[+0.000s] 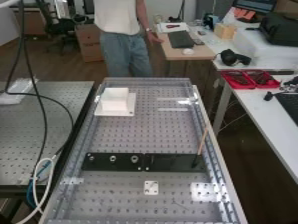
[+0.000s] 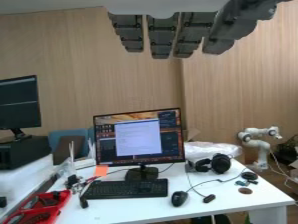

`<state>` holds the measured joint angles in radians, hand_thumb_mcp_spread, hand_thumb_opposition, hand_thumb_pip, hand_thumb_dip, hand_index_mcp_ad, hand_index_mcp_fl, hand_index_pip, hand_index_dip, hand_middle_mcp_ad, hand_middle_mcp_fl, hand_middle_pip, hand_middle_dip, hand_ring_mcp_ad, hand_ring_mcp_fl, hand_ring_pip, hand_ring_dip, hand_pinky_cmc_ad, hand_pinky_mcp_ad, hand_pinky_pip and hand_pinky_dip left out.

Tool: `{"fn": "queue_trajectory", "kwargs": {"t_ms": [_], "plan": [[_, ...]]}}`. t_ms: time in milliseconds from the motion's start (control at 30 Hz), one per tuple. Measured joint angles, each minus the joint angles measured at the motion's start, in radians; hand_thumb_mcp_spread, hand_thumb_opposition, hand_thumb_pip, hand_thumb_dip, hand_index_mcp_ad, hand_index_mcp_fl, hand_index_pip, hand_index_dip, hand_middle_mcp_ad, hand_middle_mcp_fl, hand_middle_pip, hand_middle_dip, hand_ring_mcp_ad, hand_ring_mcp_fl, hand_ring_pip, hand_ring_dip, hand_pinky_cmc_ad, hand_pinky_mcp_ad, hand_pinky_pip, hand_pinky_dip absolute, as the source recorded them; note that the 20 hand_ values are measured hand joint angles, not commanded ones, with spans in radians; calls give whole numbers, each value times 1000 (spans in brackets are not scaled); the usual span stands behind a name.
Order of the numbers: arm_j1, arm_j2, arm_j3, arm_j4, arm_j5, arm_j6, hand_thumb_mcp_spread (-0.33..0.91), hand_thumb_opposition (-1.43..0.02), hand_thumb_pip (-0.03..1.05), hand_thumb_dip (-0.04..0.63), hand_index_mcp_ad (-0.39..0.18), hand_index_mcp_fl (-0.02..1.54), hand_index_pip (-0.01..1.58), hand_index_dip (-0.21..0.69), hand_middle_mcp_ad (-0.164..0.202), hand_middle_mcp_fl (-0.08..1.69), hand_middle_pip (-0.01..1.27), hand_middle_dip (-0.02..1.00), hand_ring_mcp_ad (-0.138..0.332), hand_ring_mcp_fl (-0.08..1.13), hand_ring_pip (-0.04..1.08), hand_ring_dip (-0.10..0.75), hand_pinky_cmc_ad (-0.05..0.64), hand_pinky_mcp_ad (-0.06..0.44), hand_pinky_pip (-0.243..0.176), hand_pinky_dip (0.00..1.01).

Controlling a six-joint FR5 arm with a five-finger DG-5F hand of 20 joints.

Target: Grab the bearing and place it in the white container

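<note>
bearing (image 1: 134, 159): set on the black bar (image 1: 124, 163), well apart from the hand (image 2: 162, 36)
hand: empty, fingers held straight, slightly parted

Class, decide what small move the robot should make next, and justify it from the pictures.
Probably swing the hand toward the bearing: the hand is open and empty, while the bearing stands on the black bar, apart from the white container.
</note>
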<state>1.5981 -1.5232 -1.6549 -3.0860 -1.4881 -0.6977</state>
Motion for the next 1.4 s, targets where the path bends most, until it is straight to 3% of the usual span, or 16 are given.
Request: {"fn": "queue_trajectory", "kwargs": {"t_ms": [133,167,200,267,333,467,567,833,1300,1400], "plan": [[1,9,-10,4,10,-1,0,0,19,7,-10,19,17,-10,42,19,17,26,19,12,12,14,61,49,-12,10],[2,11,-13,4,12,-1,3,-21,44,0,-10,19,21,2,38,5,17,26,17,10,14,14,61,49,-10,12],[2,12,-14,4,14,-1,66,-103,145,5,-7,19,21,14,33,3,30,26,17,3,19,14,61,51,-10,23],[1,13,-16,4,14,0,152,-271,244,10,-7,14,24,49,37,2,66,33,28,7,24,16,96,80,-12,51],[1,13,-16,4,13,1,173,-410,236,5,-7,19,49,61,37,9,89,51,44,0,54,16,143,113,-28,79],[-2,10,-15,4,5,2,187,-555,243,7,-10,21,68,108,37,9,108,80,87,3,75,16,232,183,-40,126],[-5,9,-18,12,1,6,180,-607,244,9,-10,21,72,122,37,7,124,91,115,7,72,16,262,201,-61,141],[4,19,-71,73,28,-4,188,-648,290,2,-10,26,87,140,44,5,138,110,138,3,89,16,312,232,-75,169],[56,43,-305,312,184,-7,244,-682,387,2,-10,23,84,91,51,2,138,141,155,16,87,16,309,230,-87,187],[66,39,-347,358,232,-7,279,-689,398,31,-10,24,86,84,54,24,134,145,157,12,89,19,312,230,-86,202]]}}
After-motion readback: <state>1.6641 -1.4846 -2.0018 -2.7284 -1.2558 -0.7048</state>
